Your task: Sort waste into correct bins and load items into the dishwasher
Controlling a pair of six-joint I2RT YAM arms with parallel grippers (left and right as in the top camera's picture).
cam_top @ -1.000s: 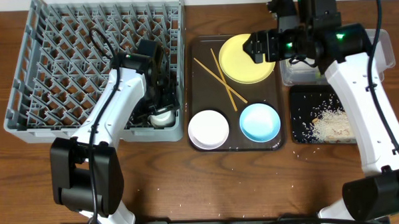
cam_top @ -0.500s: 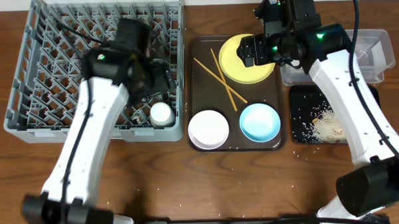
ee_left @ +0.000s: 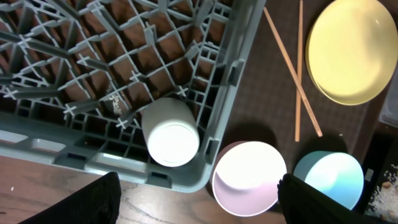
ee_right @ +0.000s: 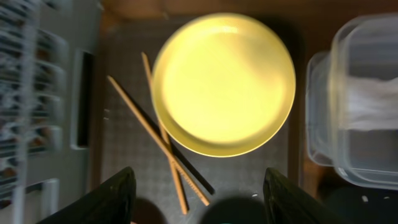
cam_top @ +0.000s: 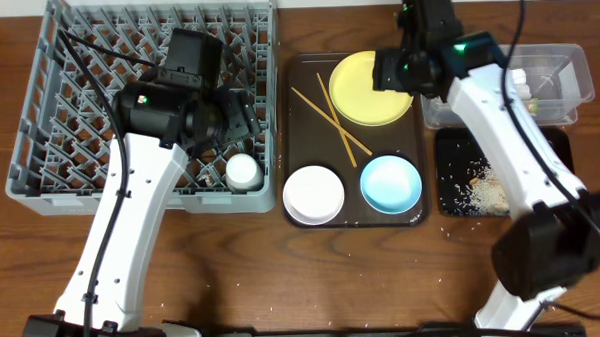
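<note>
The white cup (cam_top: 243, 171) lies in the front right corner of the grey dish rack (cam_top: 39, 148); it also shows in the left wrist view (ee_left: 170, 132). My left gripper (cam_top: 236, 119) hangs above it, open and empty (ee_left: 199, 199). The yellow plate (cam_top: 363, 96), crossed chopsticks (cam_top: 328, 112), white bowl (cam_top: 314, 194) and light-blue bowl (cam_top: 391, 182) sit on the brown tray (cam_top: 357, 219). My right gripper (cam_top: 389, 73) is open and empty above the plate's right edge (ee_right: 199, 199). In the right wrist view, the plate (ee_right: 224, 84) and chopsticks (ee_right: 158, 149) lie below it.
The clear tub (cam_top: 557, 79) stands at the back right with something white inside (ee_right: 373, 102). The black tray (cam_top: 460, 163) in front of it holds rice scraps (cam_top: 491, 187). A few grains lie on the wooden table near the front edge.
My left gripper has let go of the white cup and risen, leaving it in the rack. My right gripper has come down over the yellow plate.
</note>
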